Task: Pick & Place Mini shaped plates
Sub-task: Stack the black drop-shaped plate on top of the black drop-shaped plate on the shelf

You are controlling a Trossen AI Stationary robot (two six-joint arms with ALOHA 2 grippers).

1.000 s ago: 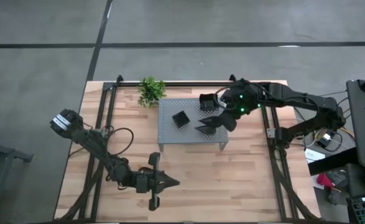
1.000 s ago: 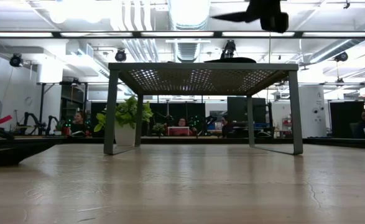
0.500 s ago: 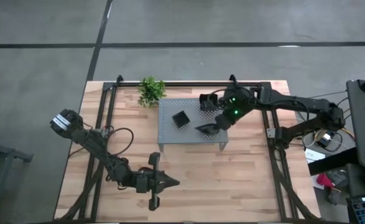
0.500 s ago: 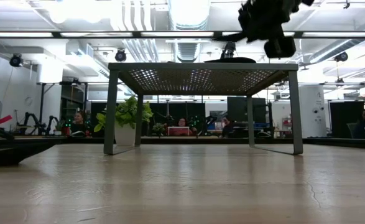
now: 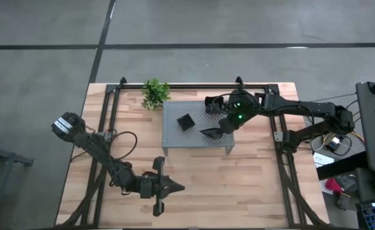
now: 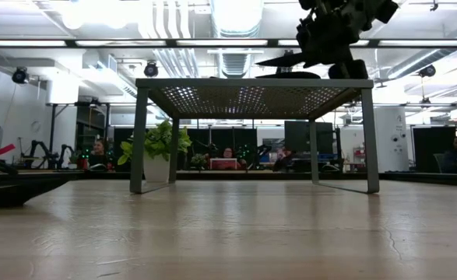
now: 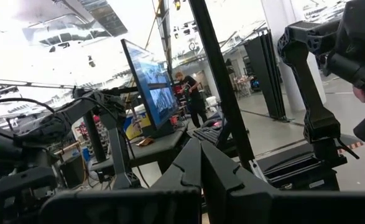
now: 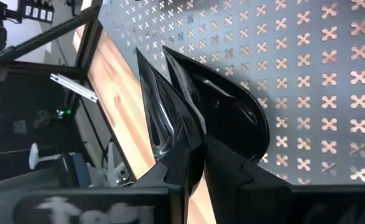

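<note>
A grey perforated stand [image 5: 177, 137] [image 6: 251, 97] stands mid-table. Two square black mini plates [image 5: 185, 121] [image 5: 213, 103] rest on its top. My right gripper [image 5: 216, 130] [image 8: 191, 155] [image 6: 329, 39] hovers over the stand's near right part, shut on a teardrop-shaped black plate [image 5: 207, 133] [image 8: 226, 106] [image 6: 279, 60]. My left gripper [image 5: 177, 187] [image 7: 201, 149] is shut on nothing, raised over the table's near left part. My right gripper pinches the teardrop plate's rim [image 8: 183, 127] between its two fingers, one finger [image 8: 232, 165] on the hollow side, the other on the back. The fingers slant down from the table's right. The plate is tilted on its edge, just above the stand's top.
A small green potted plant [image 5: 155, 92] [image 6: 156, 148] stands at the stand's far left corner. Black frame rails [image 5: 107, 121] [image 5: 280, 147] run along both sides of the wooden table. Bare wood lies in front of the stand. People sit in the room beyond.
My right gripper has come down toward the stand's top and has rolled, still shut on the teardrop plate. The plate has sunk with it from high above the stand to just over it.
</note>
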